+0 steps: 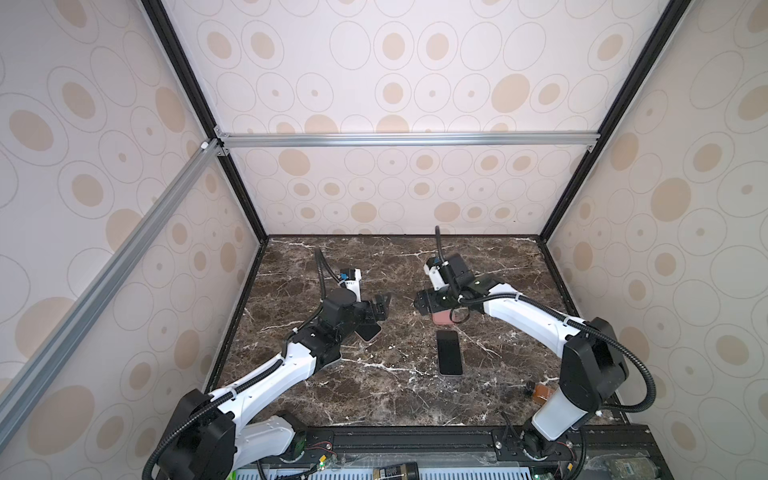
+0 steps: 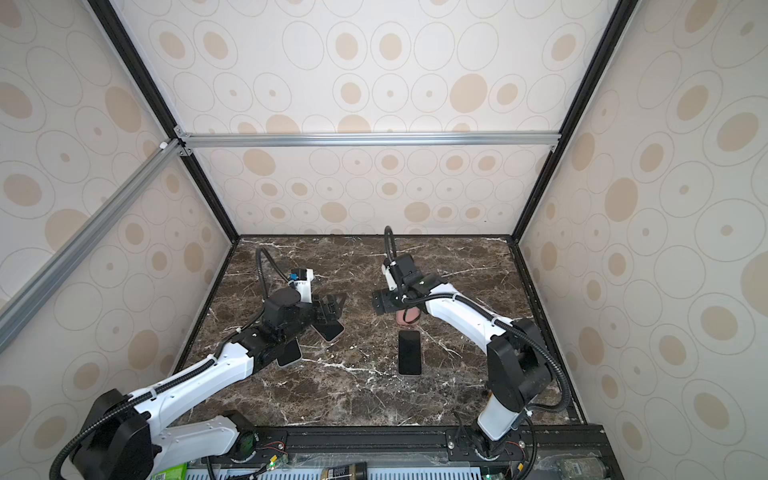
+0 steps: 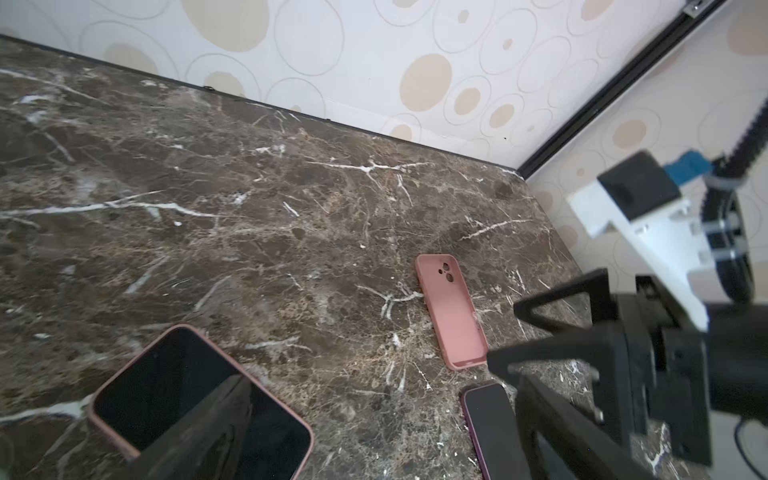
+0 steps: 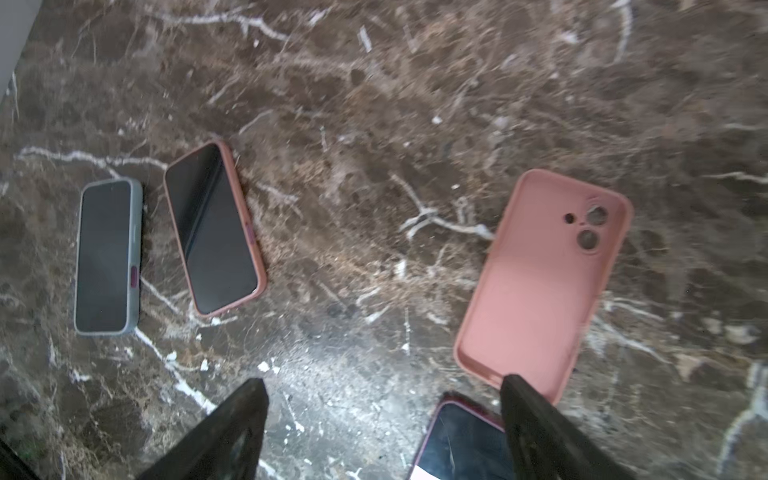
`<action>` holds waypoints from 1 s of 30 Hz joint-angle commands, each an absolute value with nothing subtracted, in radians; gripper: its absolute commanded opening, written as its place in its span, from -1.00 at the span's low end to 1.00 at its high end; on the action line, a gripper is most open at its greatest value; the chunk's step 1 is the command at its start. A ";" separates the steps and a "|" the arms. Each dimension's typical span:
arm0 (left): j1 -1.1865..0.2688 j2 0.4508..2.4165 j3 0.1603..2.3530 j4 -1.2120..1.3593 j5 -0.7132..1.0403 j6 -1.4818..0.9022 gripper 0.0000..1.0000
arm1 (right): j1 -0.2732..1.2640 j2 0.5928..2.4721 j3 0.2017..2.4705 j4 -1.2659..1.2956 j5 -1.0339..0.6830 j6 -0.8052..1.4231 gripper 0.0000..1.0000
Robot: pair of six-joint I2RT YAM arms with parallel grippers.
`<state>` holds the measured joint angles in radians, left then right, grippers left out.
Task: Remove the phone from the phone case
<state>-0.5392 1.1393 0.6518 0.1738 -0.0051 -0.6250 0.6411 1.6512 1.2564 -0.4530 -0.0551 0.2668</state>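
The phone [image 1: 449,352] lies flat just by pink case [image 4: 540,282], prob. hard & slippy, so grab its long sides; left gripper [image 1: 381,306] & right gripper [image 4: 382,380] spread wide w/ nothing held.

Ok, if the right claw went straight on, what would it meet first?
The right claw would probably meet the bare brown marble tabletop first. One fingertip overlaps the edge of the empty pink phone case, so it might clip that; depth is unclear.
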 commanded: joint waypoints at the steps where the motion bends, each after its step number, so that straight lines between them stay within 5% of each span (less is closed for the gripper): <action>1: -0.463 1.089 0.607 0.155 0.038 -0.674 0.98 | 0.741 1.666 1.242 -0.332 0.049 0.212 0.86; 17: -0.042 0.992 0.400 0.334 0.448 -0.856 0.98 | 0.894 1.983 1.490 -0.284 -0.012 0.189 0.89; 30: 0.119 1.024 0.370 0.368 0.609 -0.867 0.98 | 0.922 2.225 1.759 -0.447 -0.020 0.141 0.99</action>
<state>0.1013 1.0149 0.3790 0.3244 0.5533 -0.8474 0.9108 2.2013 1.7172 -0.3847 -0.0147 0.1646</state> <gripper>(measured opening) 0.990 0.992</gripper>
